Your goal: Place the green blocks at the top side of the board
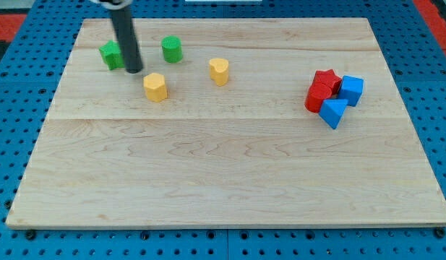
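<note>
Two green blocks lie near the view's top left of the wooden board: a green block partly hidden behind my rod, its shape unclear, and a green cylinder to its right. My tip rests on the board just right of and slightly below the left green block, close to it, and left of and below the green cylinder. The rod rises from the tip toward the view's top.
A yellow hexagonal block lies just right of and below my tip. A yellow heart-like block lies further right. At the view's right, a red star, a red block, a blue cube and a blue triangular block cluster together.
</note>
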